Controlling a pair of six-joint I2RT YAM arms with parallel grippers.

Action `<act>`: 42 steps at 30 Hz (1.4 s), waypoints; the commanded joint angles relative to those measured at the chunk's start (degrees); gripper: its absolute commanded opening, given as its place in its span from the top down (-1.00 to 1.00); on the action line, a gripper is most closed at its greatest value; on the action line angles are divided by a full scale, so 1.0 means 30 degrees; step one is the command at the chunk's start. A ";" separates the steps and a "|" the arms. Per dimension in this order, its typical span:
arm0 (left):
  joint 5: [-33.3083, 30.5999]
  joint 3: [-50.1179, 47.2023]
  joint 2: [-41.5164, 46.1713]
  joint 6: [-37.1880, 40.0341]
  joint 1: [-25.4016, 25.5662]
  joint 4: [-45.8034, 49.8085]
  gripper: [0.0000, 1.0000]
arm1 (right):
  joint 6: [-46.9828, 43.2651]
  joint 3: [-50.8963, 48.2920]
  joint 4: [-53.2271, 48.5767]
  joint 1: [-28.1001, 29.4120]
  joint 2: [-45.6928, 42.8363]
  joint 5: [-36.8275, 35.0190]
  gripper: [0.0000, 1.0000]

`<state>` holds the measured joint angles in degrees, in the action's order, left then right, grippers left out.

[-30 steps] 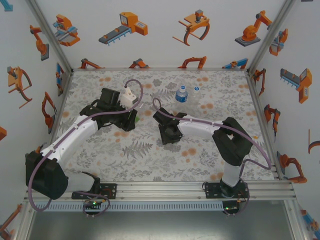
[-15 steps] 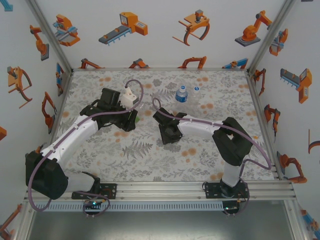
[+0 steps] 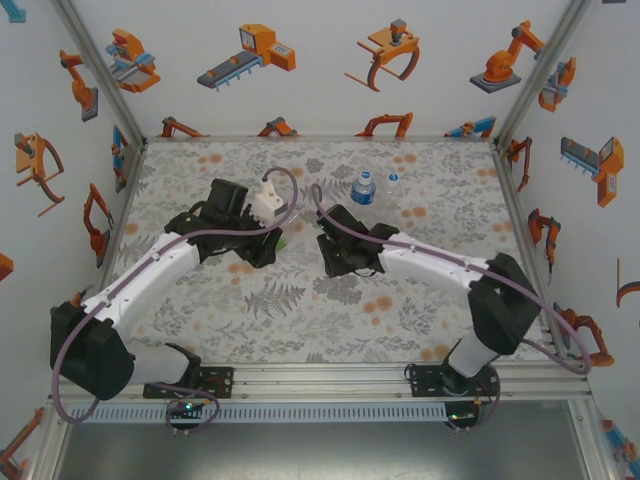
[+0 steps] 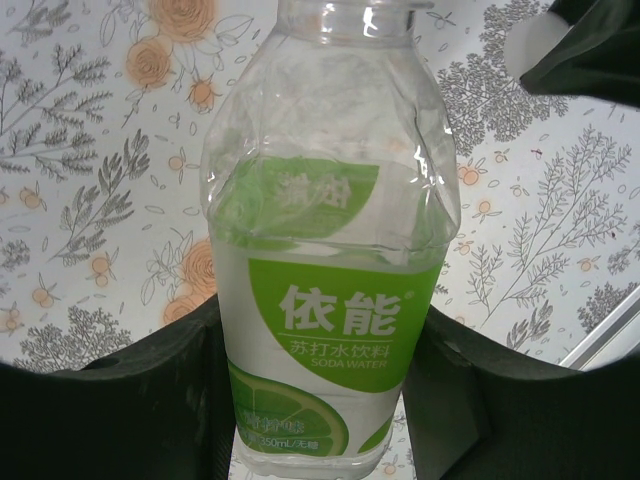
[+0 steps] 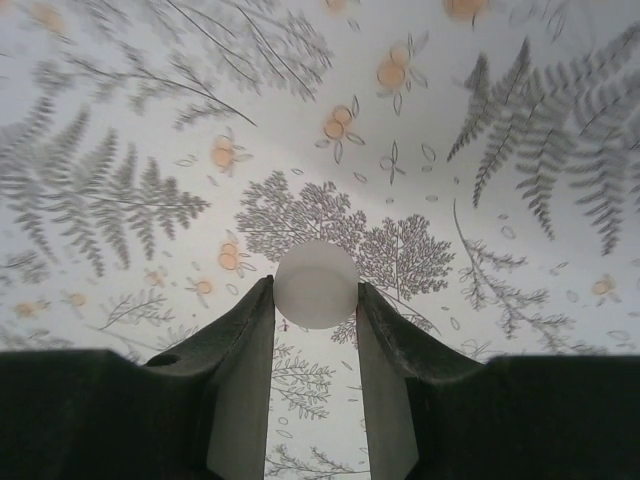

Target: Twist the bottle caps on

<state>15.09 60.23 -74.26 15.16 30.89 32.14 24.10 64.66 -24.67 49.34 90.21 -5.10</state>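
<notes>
Near the middle of the table [image 3: 250, 310], the left gripper [image 4: 320, 345] is clamped around the uncapped green bottle [image 4: 330, 300]; just beside it, the right gripper [image 5: 315, 292] pinches a cap [image 5: 316, 280]; farther back stand the blue bottle [image 3: 363, 187] and a clear, capped bottle.

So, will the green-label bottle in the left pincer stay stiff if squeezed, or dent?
The green-label bottle will probably dent: its clear wall looks thin and creased above the label. No liquid level shows, so it is likely light and easy to tip.
</notes>
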 commanded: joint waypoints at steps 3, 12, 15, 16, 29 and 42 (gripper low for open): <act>0.1301 -0.0797 0.1892 0.1579 0.0311 -0.0851 1.00 | -0.2879 0.0212 0.0420 0.0134 -0.2787 0.1528 0.49; 0.4864 -0.3094 0.5769 0.5345 0.0475 -0.2517 1.00 | -0.7951 -0.0765 0.3113 0.0132 -0.7767 0.5458 0.57; 0.6333 -0.3699 0.6610 0.7723 0.0678 -0.2306 1.00 | -0.9770 -0.0918 0.3998 0.0118 -0.8929 0.7658 0.65; 0.6485 -0.3853 0.6815 0.8233 0.0770 -0.2314 1.00 | -1.0217 -0.0785 0.4032 0.0109 -0.9141 0.8311 0.65; 0.7426 -0.3405 0.7514 0.9720 0.1179 -0.1162 1.00 | -1.6110 0.0425 0.3029 0.0135 -0.9521 1.4470 0.69; 0.7669 -0.2819 0.7490 0.9925 0.1391 -0.0727 1.00 | -1.6880 0.1031 0.2274 0.0149 -0.8309 1.4706 0.71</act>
<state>35.79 49.50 -52.05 43.86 34.63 29.39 -24.97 65.93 -17.30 49.34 65.01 36.86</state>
